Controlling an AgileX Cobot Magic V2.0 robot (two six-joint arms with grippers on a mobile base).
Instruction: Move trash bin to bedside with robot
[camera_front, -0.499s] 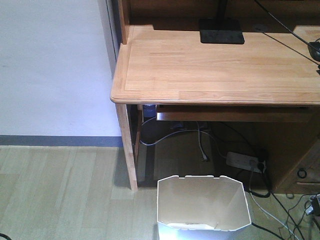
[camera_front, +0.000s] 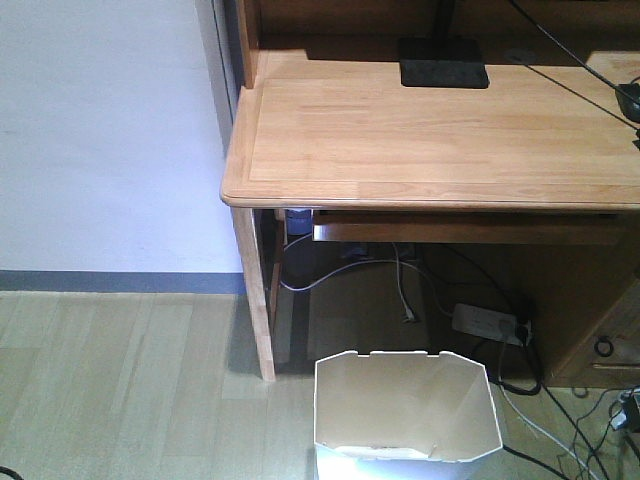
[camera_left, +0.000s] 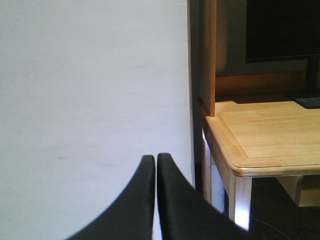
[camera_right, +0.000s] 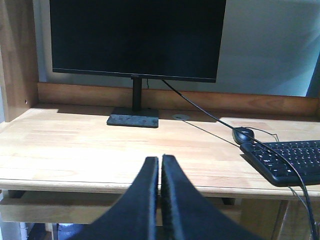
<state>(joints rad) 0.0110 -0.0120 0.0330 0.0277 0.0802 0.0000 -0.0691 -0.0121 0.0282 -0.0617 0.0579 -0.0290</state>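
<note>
We count one trash bin (camera_front: 405, 410), one desk (camera_front: 430, 140), one monitor (camera_right: 137, 37), one keyboard (camera_right: 287, 160), one mouse (camera_right: 243, 134), one power strip (camera_front: 487, 322), two grippers: left gripper (camera_left: 155, 157), right gripper (camera_right: 160, 158).

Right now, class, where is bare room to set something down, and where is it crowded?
Free: the desk top between its front edge and the monitor stand; the floor left of the trash bin. Crowded: under the desk, around the power strip and cables.

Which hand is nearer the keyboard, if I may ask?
Right. The right hand faces the desk, keyboard just to its right; the left hand faces the wall past the desk's left end.
</note>
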